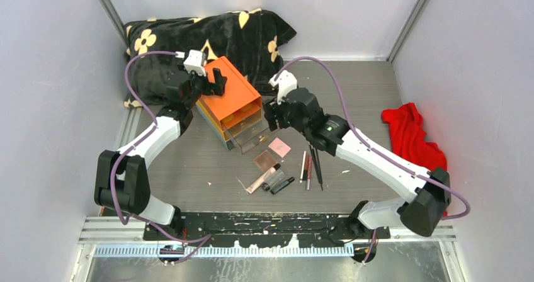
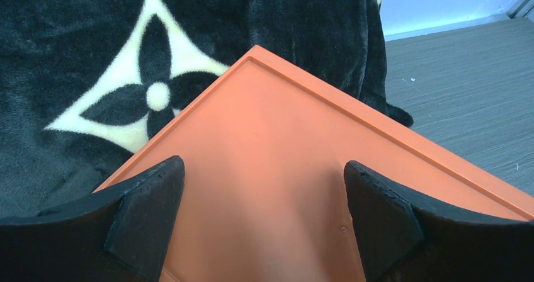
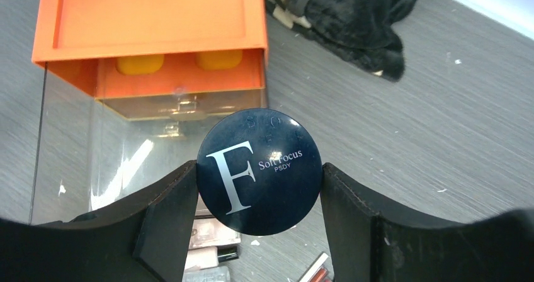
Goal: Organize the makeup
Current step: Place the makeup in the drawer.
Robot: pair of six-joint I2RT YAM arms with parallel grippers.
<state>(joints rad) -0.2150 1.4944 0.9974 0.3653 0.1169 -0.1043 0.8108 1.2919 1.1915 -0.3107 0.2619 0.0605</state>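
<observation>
My right gripper (image 3: 259, 187) is shut on the round dark compact (image 3: 259, 170) with a white letter F, holding it beside the pulled-out clear drawer (image 3: 113, 150) of the orange box (image 1: 232, 96). In the top view the right gripper (image 1: 272, 115) hovers beside the box's front. My left gripper (image 1: 211, 80) is open, its fingers (image 2: 148, 213) just over the orange lid (image 2: 264, 187). On the table lie two pink square compacts (image 1: 279, 146) (image 1: 266, 161), a pinkish tube (image 1: 262, 179), a black tube (image 1: 282, 184) and thin pencils (image 1: 308, 167).
A black blanket (image 1: 208, 36) with cream flowers lies behind the box. A red cloth (image 1: 412, 137) lies at the right by the wall. Grey walls close in left, right and back. The arm bases stand at the near edge.
</observation>
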